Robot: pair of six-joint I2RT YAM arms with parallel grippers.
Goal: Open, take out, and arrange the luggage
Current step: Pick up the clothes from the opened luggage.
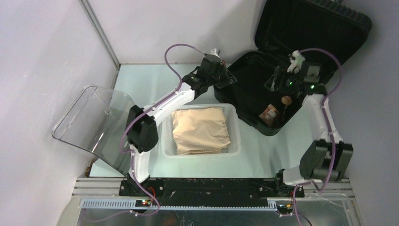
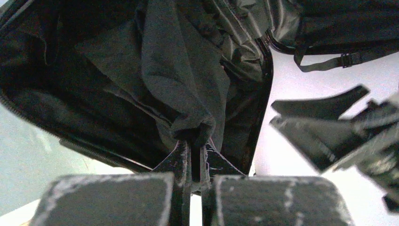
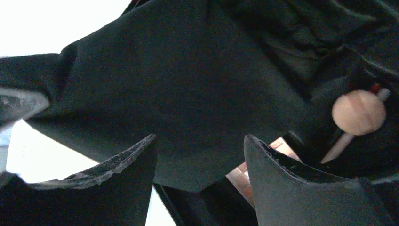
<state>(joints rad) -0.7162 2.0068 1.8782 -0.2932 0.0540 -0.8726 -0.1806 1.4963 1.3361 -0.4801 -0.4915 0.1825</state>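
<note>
The black hard-shell luggage point(image 1: 282, 125) lies open at the back right, its lid point(image 1: 313, 23) standing up. My left gripper point(image 1: 227, 77) is at its left rim, shut on a bunched fold of a black garment point(image 2: 179, 70) that it pinches at the fingertips point(image 2: 194, 143). My right gripper point(image 1: 275, 82) hovers over the luggage's inside, open, with the same dark garment point(image 3: 188, 84) spread just beyond its jaws point(image 3: 197, 146) and not gripped. A wooden ball on a stick point(image 3: 358, 112) and a brown packet point(image 1: 269, 113) lie in the luggage.
A white perforated basket point(image 1: 235, 141) holding a folded beige cloth point(image 1: 200, 129) stands in front of the luggage. A clear plastic box point(image 1: 89, 122) leans at the left. Walls close the back and both sides.
</note>
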